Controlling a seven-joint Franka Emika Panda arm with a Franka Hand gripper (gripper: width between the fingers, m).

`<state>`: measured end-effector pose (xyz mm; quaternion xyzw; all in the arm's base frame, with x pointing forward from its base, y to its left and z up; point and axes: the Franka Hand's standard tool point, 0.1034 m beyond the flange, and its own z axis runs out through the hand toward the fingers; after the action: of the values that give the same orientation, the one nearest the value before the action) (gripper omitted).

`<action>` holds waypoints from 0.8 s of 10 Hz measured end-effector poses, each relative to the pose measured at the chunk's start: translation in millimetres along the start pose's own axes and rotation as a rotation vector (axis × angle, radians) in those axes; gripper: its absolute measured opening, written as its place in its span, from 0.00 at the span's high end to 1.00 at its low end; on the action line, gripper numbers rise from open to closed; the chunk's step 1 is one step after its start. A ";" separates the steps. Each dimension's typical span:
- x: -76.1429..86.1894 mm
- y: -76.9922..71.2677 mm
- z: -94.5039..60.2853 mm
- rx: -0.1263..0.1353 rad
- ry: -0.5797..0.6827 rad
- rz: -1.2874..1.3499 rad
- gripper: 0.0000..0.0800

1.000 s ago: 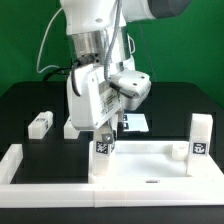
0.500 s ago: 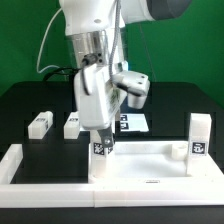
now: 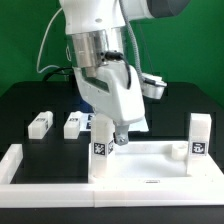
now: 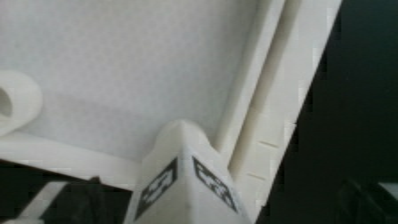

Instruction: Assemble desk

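Fingers low at the left end of the desk tabletop, on either side of a standing leg; open, holding nothing.

The fingers (image 3: 119, 138) hang on either side of the left upright leg (image 3: 102, 135). They stand open and hold nothing. That leg stands at the left end of the tabletop (image 3: 150, 162); the wrist view shows it (image 4: 187, 185) tag-side on, close to the tabletop's raised rim (image 4: 267, 110). The right upright leg (image 3: 200, 135) stands at the tabletop's right end. Two loose legs lie apart on the black bench (image 3: 30, 98), farther back on the left: the outer loose leg (image 3: 40, 124) and the inner loose leg (image 3: 74, 124). The border wall (image 3: 12, 160) runs along the near left.
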<state>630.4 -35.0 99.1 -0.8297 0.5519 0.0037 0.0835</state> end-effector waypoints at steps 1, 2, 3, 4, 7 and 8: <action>1.9 1.2 -0.3 -0.006 0.004 -0.127 0.19; 8.0 4.2 -1.6 -0.035 0.027 -0.356 0.19; 12.3 2.3 -3.6 -0.055 0.059 -0.547 0.19; 12.3 0.9 -3.9 -0.053 0.067 -0.553 0.19; 12.5 1.3 -3.6 -0.051 0.069 -0.470 0.54; 13.5 1.9 -3.5 -0.050 0.071 -0.407 0.54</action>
<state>633.6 -48.5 101.0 -0.9255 0.3752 -0.0288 0.0423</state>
